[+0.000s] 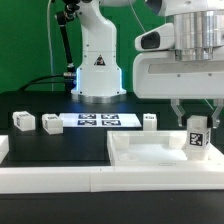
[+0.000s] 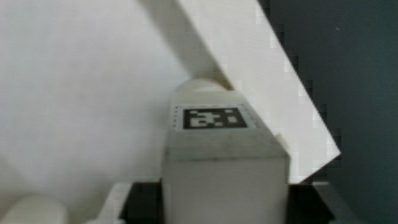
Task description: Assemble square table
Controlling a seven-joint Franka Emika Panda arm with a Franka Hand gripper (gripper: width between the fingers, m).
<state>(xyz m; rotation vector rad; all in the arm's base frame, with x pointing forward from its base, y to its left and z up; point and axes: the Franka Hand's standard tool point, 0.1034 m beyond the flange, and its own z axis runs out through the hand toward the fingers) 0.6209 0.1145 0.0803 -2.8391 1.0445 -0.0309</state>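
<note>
Left, spare leg block (image 1: 22, 121); centre, marker board (image 1: 97, 121); lower right, tabletop slab (image 1: 140, 156), with upright leg (image 1: 197, 138) at its right corner. Could jam or topple if pressed down tilted. Upper right, gripper (image 1: 197, 120) pointing straight down, seemingly clamped on that leg's top.

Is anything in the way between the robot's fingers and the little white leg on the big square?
No, nothing visible. The leg block stands upright just under the fingers, at the corner of the square tabletop on the exterior view's right. The other leg blocks sit farther back, out of the way.
</note>
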